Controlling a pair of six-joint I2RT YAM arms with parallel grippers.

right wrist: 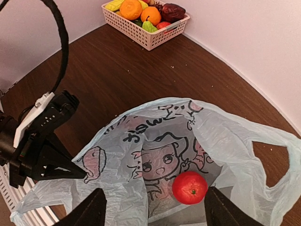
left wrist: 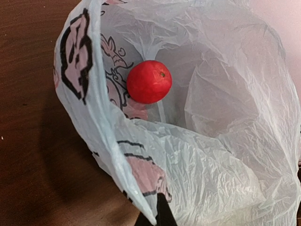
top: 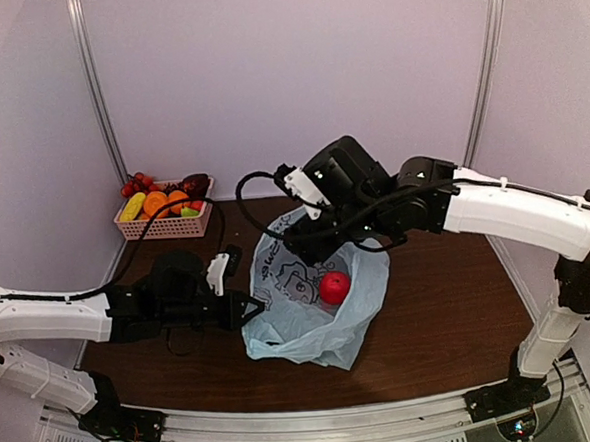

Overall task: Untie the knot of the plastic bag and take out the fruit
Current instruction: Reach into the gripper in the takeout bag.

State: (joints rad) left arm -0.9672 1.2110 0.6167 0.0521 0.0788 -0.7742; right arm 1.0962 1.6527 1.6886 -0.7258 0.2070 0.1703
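Note:
The light blue plastic bag (top: 315, 305) lies open on the brown table with its cartoon print showing. A round red fruit (top: 334, 288) sits inside it, also seen in the left wrist view (left wrist: 149, 81) and the right wrist view (right wrist: 189, 187). No knot shows; a handle loop (right wrist: 270, 157) lies loose. My left gripper (top: 252, 308) is shut on the bag's left rim (left wrist: 141, 188) and holds it up. My right gripper (right wrist: 153, 212) is open and empty above the bag's mouth, jaws still well above the fruit.
A pink lattice basket (top: 165, 225) with several toy fruits stands at the back left by the wall, also in the right wrist view (right wrist: 146, 33). White walls close the table on three sides. The left arm's cable (right wrist: 59, 42) arcs over the table.

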